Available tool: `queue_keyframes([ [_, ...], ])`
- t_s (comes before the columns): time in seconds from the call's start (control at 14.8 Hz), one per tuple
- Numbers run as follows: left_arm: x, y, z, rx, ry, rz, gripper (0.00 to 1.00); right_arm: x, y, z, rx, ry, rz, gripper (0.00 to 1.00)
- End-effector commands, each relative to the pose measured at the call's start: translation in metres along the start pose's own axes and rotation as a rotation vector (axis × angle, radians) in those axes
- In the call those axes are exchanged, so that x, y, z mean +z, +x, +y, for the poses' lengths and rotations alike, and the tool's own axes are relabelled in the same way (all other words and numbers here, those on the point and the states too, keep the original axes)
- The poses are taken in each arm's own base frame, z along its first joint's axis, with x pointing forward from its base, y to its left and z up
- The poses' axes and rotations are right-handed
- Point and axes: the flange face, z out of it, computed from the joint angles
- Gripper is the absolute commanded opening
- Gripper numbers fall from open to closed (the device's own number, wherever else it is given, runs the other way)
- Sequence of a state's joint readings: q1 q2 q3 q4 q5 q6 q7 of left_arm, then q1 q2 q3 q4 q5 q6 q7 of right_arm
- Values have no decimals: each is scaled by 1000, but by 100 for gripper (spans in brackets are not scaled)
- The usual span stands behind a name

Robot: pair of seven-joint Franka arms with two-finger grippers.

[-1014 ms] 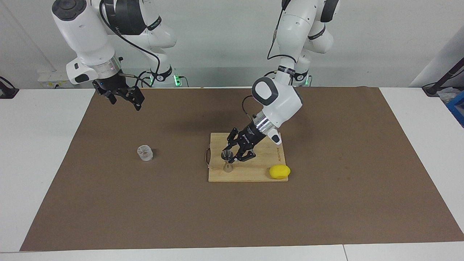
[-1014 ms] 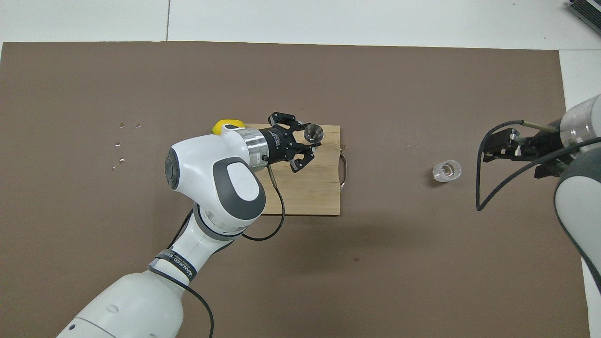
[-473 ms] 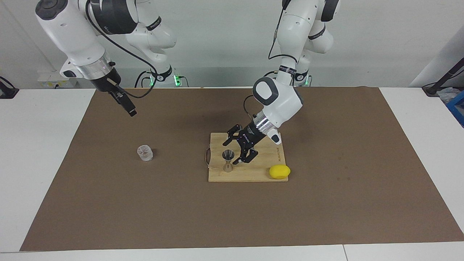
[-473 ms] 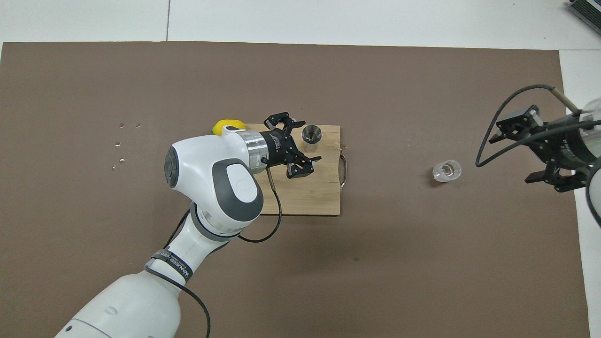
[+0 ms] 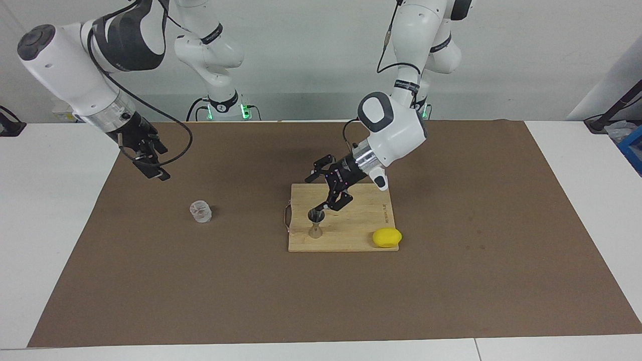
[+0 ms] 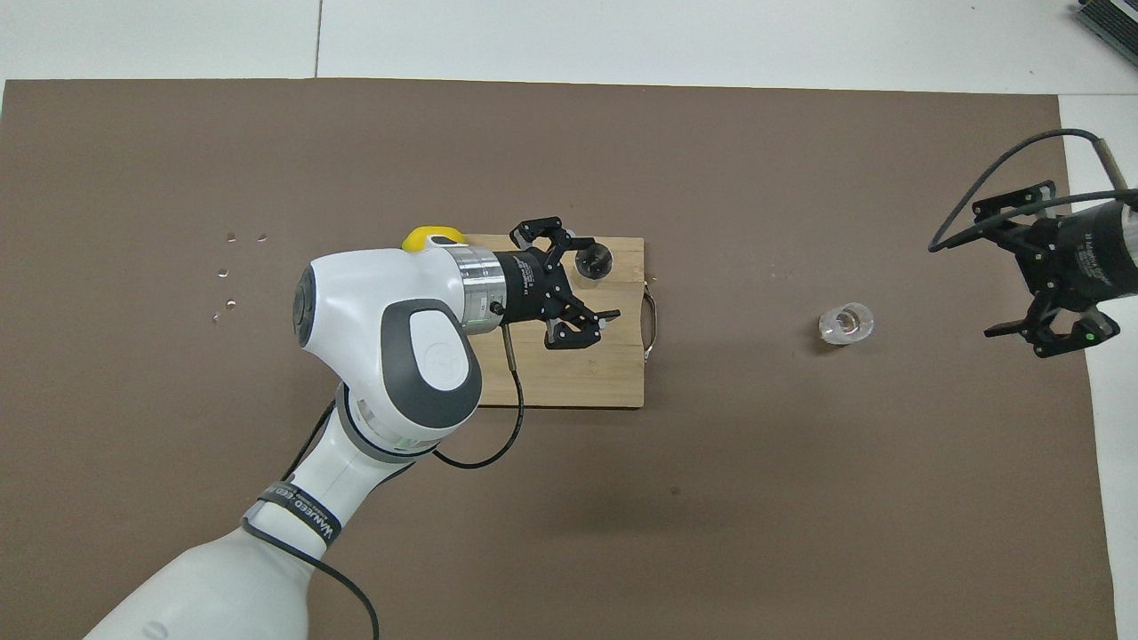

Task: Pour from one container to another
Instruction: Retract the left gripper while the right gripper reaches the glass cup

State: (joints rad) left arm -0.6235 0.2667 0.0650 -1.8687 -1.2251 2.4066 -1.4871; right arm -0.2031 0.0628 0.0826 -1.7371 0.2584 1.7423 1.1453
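Note:
The clear glass tumbler point(image 5: 200, 211) stands upright on the brown mat toward the right arm's end; it also shows in the overhead view point(image 6: 845, 323). The silver jigger point(image 5: 315, 223) stands upright on the wooden cutting board point(image 5: 351, 235), also seen from above point(image 6: 592, 259). My left gripper point(image 5: 321, 193) is open and empty, tilted over the board just above and beside the jigger, one finger touching its rim. My right gripper point(image 5: 153, 168) is open and empty in the air over the mat's edge point(image 6: 1022, 267), well apart from the tumbler.
A yellow lemon point(image 5: 386, 237) lies on the board's corner toward the left arm's end. The board has a metal handle point(image 6: 652, 313) on the side facing the tumbler. A few small spots point(image 6: 229, 271) mark the mat toward the left arm's end.
My left gripper has opened wider, let go of the jigger and lifted a little. My right arm has swung down and outward and turned its wrist.

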Motion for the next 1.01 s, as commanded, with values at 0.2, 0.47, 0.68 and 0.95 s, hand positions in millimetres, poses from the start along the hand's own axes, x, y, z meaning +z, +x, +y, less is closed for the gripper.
queue_keyframes([
  [0.2, -112, 37, 40, 98, 122, 155, 100, 66, 85, 1, 184, 6, -180, 100],
  [0.47, -182, 40, 84, 222, 3, 331, 100, 124, 109, 8, 201, 12, -242, 100],
  [0.68, -210, 45, 107, 348, -60, 534, 100, 162, 122, 15, 200, 23, -282, 100],
  [0.95, -241, 51, 127, 471, -175, 725, 100, 195, 140, 29, 201, 18, -357, 100],
])
